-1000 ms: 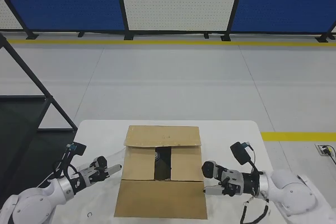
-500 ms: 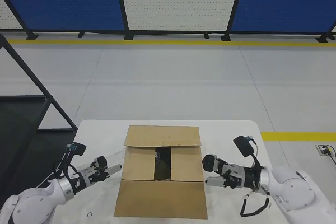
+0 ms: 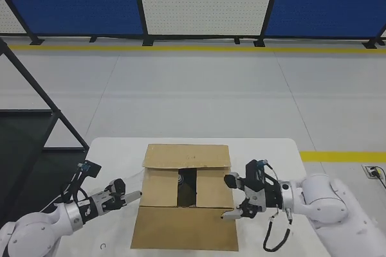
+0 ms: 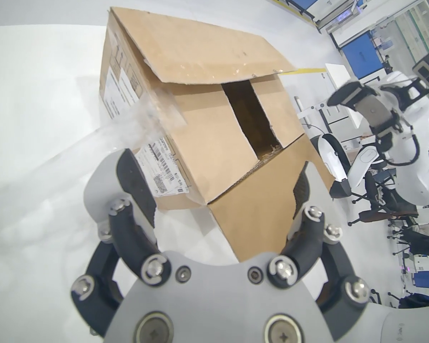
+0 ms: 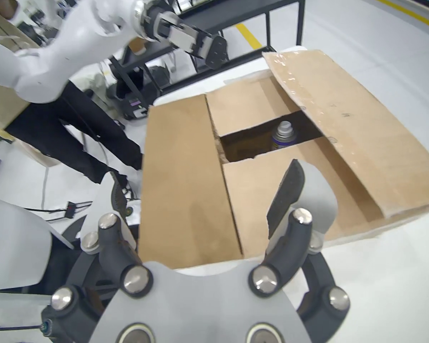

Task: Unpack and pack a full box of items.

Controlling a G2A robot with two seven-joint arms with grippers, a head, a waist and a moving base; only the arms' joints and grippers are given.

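A brown cardboard box (image 3: 183, 225) stands in the middle of the white tabletop (image 3: 264, 154), nearer the far edge than the robot's. Its near outer flap (image 5: 186, 180) is folded open toward the robot, while the far outer flap (image 5: 346, 119) is tilted up a little over the two inner flaps. A dark gap (image 3: 188, 186) is left between the inner flaps. Through that gap the right wrist view shows the top of a spray can (image 5: 284, 133) standing upright inside the box. The box's left side carries printed labels (image 4: 164, 169), and a shred of clear tape (image 4: 153, 108) hangs from the flap edge above them. The left gripper (image 3: 125, 193) hovers just beside the box's left side, close to the near left corner and apart from the cardboard. Its fingers are spread wide, with nothing between them (image 4: 218, 187). The right gripper (image 3: 230, 198) is at the box's right edge, also spread wide and holding nothing. One finger (image 5: 289, 187) is over the right inner flap and the other is by the right end of the near flap. Whether either finger touches the cardboard cannot be told
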